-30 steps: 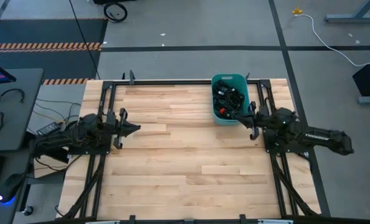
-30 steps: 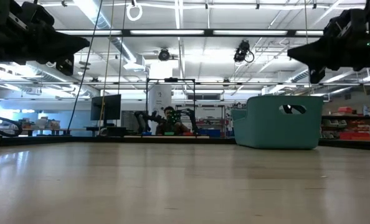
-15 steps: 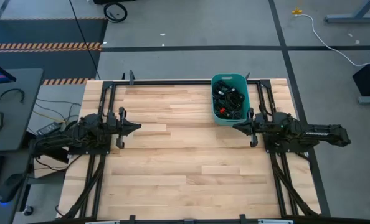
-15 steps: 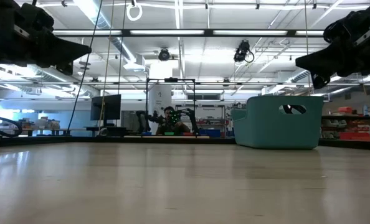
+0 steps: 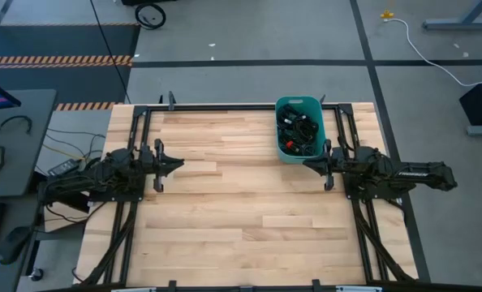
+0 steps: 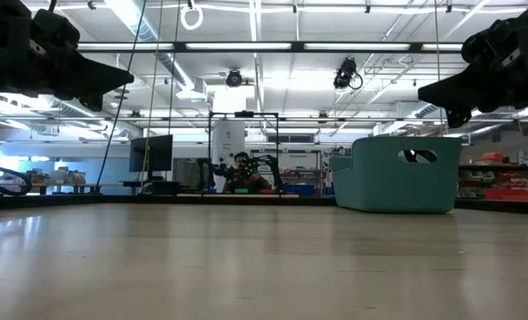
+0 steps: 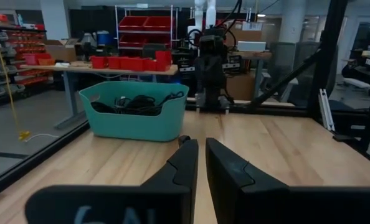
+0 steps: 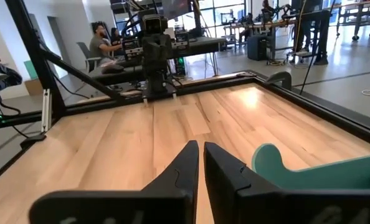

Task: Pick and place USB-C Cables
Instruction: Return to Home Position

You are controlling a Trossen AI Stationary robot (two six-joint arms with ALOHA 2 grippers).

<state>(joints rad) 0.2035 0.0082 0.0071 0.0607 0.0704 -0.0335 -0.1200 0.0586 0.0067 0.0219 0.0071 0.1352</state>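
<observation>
The USB-C cables (image 5: 299,130) lie as a tangle of thin black cords inside the teal bin (image 5: 283,150), which stands at the table's far edge, right of centre. The left wrist view shows the cables (image 7: 138,102) poking above the bin's rim (image 7: 132,118). My right gripper (image 5: 307,163) hovers shut just near of the bin, pointing toward the table's left; the bin's rim (image 8: 297,167) shows beside my right gripper (image 8: 200,152). My left gripper (image 5: 178,165) hovers shut over the table's left part, pointing right, and my left gripper (image 7: 200,149) faces the bin from afar. Both grip nothing.
Black frame rails (image 5: 225,106) run along the table's edges, and the arm bases stand at its left and right sides. The bare wooden top (image 5: 241,203) spreads between the grippers. Both arms hang above the table in the low view (image 6: 113,78). A person (image 6: 240,173) sits far behind.
My right gripper has sunk a little by the bin's near right corner, and it points level to the left. Its fingers stay shut. The bin and cables have not moved.
</observation>
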